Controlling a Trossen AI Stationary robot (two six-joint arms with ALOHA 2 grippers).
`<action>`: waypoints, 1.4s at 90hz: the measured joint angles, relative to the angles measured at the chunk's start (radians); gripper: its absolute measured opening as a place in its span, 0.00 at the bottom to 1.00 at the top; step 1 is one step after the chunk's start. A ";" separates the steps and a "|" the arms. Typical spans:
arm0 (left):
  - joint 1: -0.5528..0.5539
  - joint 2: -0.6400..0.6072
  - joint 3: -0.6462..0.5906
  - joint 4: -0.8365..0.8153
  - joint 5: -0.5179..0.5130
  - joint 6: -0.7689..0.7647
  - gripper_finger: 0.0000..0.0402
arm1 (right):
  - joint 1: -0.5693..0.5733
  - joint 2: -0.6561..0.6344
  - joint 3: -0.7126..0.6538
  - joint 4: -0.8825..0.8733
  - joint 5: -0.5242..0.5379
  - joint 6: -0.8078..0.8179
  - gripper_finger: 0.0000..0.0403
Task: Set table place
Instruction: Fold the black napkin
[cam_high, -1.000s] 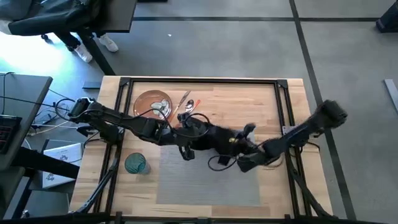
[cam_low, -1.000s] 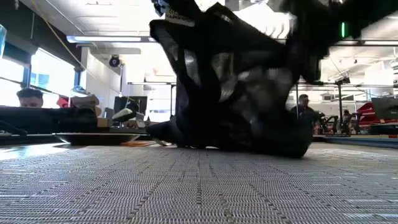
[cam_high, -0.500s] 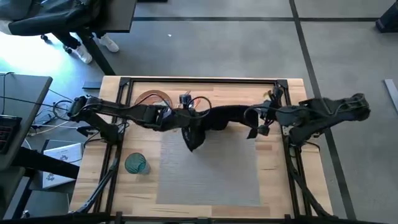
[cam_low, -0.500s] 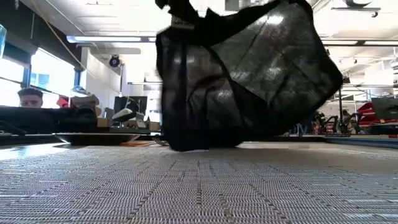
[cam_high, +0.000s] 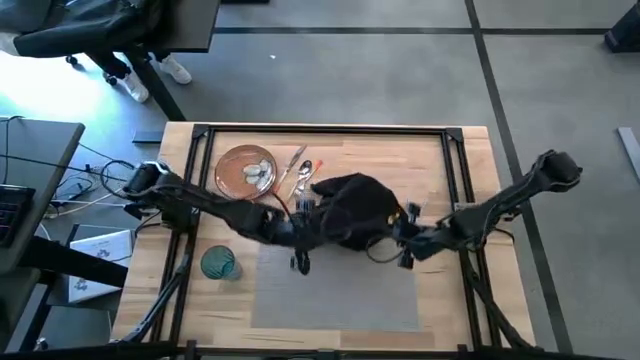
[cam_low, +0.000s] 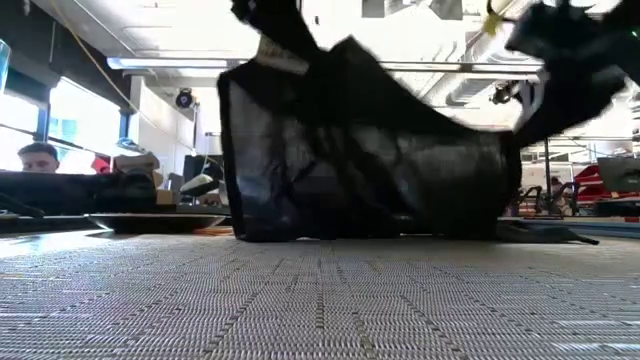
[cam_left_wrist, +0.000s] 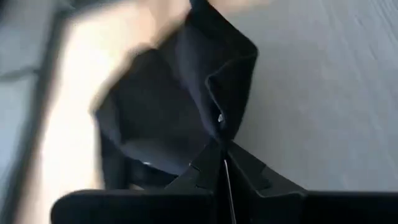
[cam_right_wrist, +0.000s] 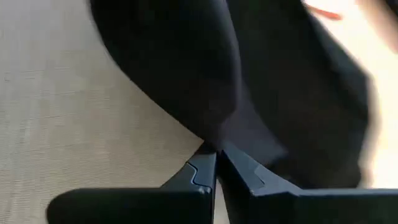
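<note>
Change: the napkin (cam_high: 355, 208), stretched high between the arms half a second ago, has been lowered; its bottom edge now rests at the placemat's (cam_high: 335, 290) far edge.
Left tool (cam_high: 300, 232): pinched on a napkin corner.
Right tool (cam_high: 402, 238): pinched on the opposite corner.
Meaning: spreading is judged next; plate (cam_high: 246, 170), cutlery (cam_high: 298, 172) and glass (cam_high: 218, 263) remain unplaced on the surface (cam_high: 450, 300).

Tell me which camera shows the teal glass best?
The high view: the glass stands whole on the table, left of the placemat. The low view catches only a sliver at its left edge; neither wrist view shows it.
</note>
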 joint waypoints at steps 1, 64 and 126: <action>-0.005 0.008 0.000 0.000 0.004 -0.007 0.00 | 0.003 0.009 -0.006 0.015 -0.002 0.002 0.00; -0.118 0.212 0.105 0.041 0.121 -0.134 0.41 | 0.022 0.210 0.004 0.093 -0.060 -0.020 0.00; -0.148 0.454 0.096 0.330 0.133 -0.228 0.40 | 0.022 0.210 0.004 0.102 -0.082 -0.046 0.00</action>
